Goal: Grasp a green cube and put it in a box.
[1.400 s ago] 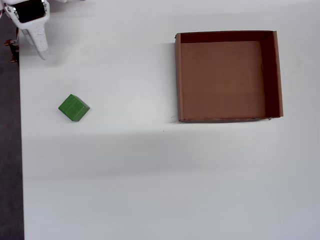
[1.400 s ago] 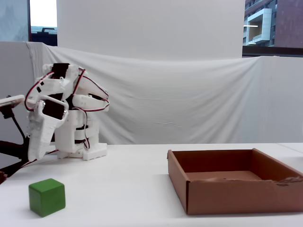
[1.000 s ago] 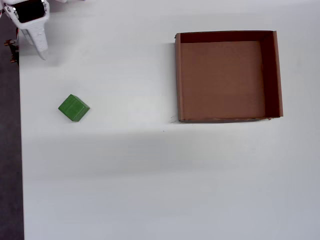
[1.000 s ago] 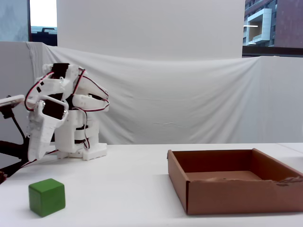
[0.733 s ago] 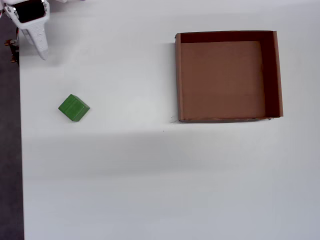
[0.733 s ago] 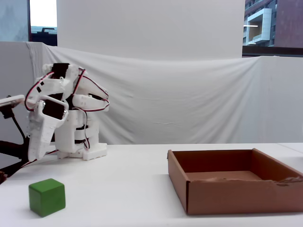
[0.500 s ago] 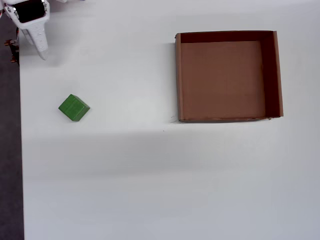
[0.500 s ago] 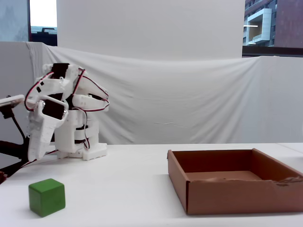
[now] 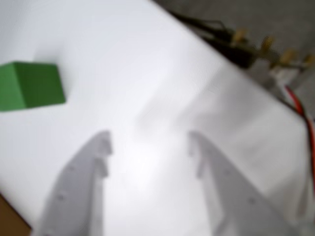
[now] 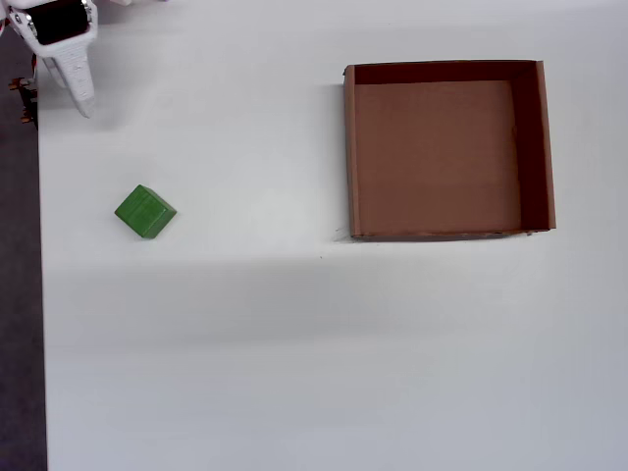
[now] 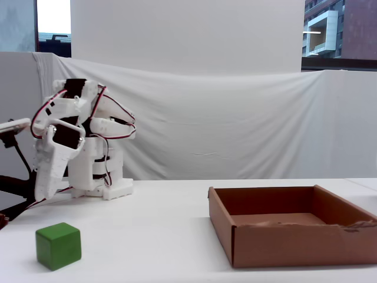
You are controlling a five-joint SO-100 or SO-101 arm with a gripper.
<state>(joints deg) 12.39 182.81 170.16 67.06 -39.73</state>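
The green cube point(image 10: 145, 211) sits on the white table, left of the middle in the overhead view; it also shows in the fixed view point(image 11: 58, 245) and at the left edge of the wrist view point(image 9: 30, 86). The brown cardboard box point(image 10: 432, 157) stands empty at the right, also in the fixed view point(image 11: 294, 242). My gripper point(image 10: 80, 98) hangs above the table's far left corner, well apart from the cube. In the wrist view my gripper point(image 9: 150, 140) is open, with only bare table between the jaws. In the fixed view my gripper point(image 11: 42, 191) points down, behind and above the cube.
The arm's white base point(image 11: 100, 183) stands at the back left of the table. Cables and connectors point(image 9: 256, 49) lie along the table edge beside the gripper. A brown patch point(image 9: 10, 221) shows at the wrist view's bottom left corner; I cannot tell what it is.
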